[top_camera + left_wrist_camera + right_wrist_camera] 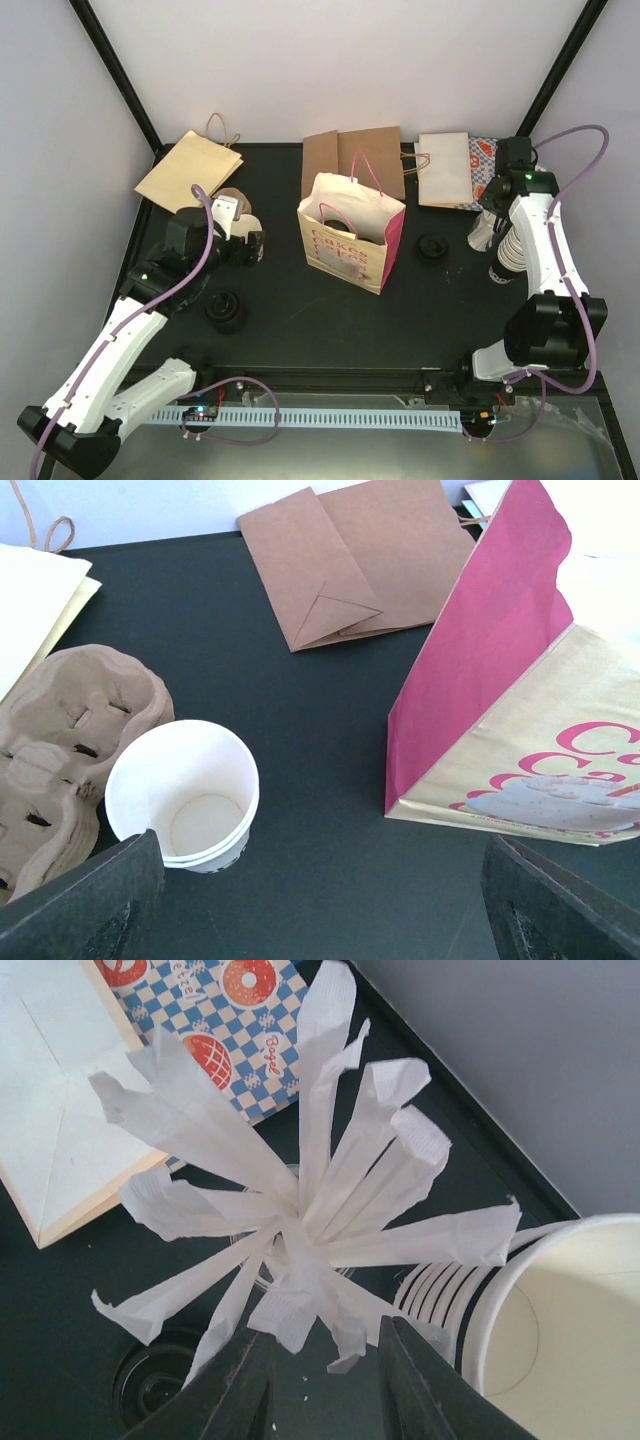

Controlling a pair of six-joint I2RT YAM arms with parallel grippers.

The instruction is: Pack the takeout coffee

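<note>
Left of the standing bag [350, 235], the takeout coffee cup [185, 795] sits upright and open on the counter [300, 720]. It is hard against the pulp carrier [60, 750] on the side away from the bag; I cannot tell if they touch.

Your left hand [320, 852] hovers over the cup with its fingers spread wide and nothing between them. The cup looks like light, empty paper. Close too hard and you crush the rim. Close off-centre and one finger shoves it into the carrier or tips it.

The bag's mouth stands well above the cup, so a low carry would strike the pink side wall and could topple the bag. A cord handle also hangs into the opening, where the cup could catch.

Right of the bag, your right hand [320, 1360] is down over a bunch of wrapped straws [320, 1190]. Its fingers are drawn close with wrapper ends between them, and I cannot tell whether they pinch one. Lifting there could drag the whole bunch or nudge the cup stack [560, 1330] just beside it.

One black lid [225, 310] lies left of the bag and another [432, 247] lies right of it. Flat brown bags [360, 560] lie behind it.
</note>
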